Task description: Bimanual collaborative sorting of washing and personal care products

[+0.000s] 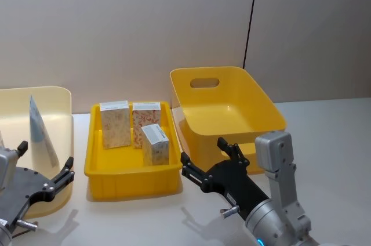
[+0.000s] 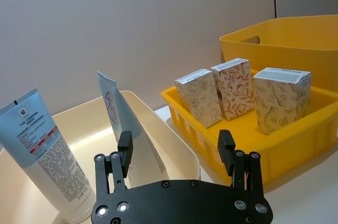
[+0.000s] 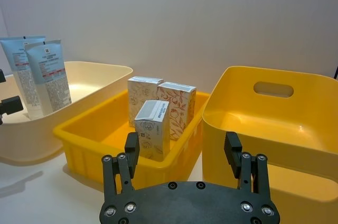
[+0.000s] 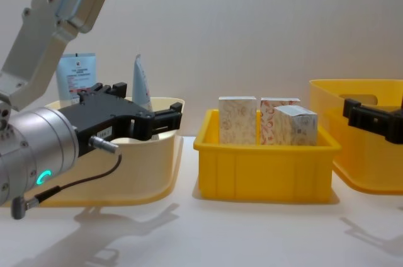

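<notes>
Looks sorted: floral cardboard boxes [image 1: 145, 119] sit in the shallow yellow plastic tray [image 1: 132, 173], pale-blue squeeze tubes [image 3: 47, 73] in the cream tub [image 4: 157, 160], left gripper [image 2: 175, 145] and right gripper [image 3: 182, 145] jaws apart, empty.

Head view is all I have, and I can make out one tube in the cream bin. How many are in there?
Observer: Two. The right wrist view shows two tubes standing upright in the cream bin.
Operator: Is the left hand holding anything?
Observer: No. The left wrist view shows the left hand open, with nothing between its fingers.
Operator: Do the boxes stick up out of the tray?
Observer: Yes. From the side, in the chest view, the upper parts of all three boxes stand above the rim of the tray.
</notes>
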`<state>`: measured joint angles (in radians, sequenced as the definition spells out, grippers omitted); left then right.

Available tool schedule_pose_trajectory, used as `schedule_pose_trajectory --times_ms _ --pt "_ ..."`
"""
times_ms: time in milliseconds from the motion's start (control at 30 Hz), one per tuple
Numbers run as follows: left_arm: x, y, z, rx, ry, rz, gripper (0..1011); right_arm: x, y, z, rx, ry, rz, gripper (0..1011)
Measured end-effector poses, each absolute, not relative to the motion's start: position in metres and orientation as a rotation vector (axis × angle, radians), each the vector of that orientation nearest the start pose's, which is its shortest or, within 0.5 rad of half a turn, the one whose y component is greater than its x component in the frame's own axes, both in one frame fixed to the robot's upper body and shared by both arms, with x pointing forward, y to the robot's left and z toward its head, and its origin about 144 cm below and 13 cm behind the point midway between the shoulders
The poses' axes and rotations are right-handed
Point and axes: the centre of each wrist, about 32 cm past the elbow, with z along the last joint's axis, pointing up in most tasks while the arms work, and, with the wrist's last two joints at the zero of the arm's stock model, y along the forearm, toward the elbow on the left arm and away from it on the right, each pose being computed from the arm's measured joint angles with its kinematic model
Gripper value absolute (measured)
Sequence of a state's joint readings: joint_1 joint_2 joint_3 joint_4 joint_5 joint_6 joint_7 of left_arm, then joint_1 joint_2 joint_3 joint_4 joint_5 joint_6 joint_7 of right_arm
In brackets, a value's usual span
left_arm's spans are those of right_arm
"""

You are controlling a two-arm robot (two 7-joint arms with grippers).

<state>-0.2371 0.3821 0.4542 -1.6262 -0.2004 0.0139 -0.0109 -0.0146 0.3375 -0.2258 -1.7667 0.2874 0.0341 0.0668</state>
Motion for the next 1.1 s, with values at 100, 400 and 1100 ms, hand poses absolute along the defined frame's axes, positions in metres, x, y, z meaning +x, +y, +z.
schedule_pose_trajectory --times_ms 100,400,1100 --pt "0.4920 0.1984 1.2044 0.061 -0.268 1.124 1003 0.4433 -0.2371 1.1887 0.026 -0.075 -1.229 1001" --pt "0.4920 0.1984 1.2044 0.061 -0.268 1.124 1003 0.4433 -0.2371 1.1887 0.026 -0.075 -1.229 1001" --pt "0.4920 0.1984 1.2044 0.061 -0.268 1.124 1003 0.4433 -0.2368 1.1889 0.026 -0.074 -1.229 1001"
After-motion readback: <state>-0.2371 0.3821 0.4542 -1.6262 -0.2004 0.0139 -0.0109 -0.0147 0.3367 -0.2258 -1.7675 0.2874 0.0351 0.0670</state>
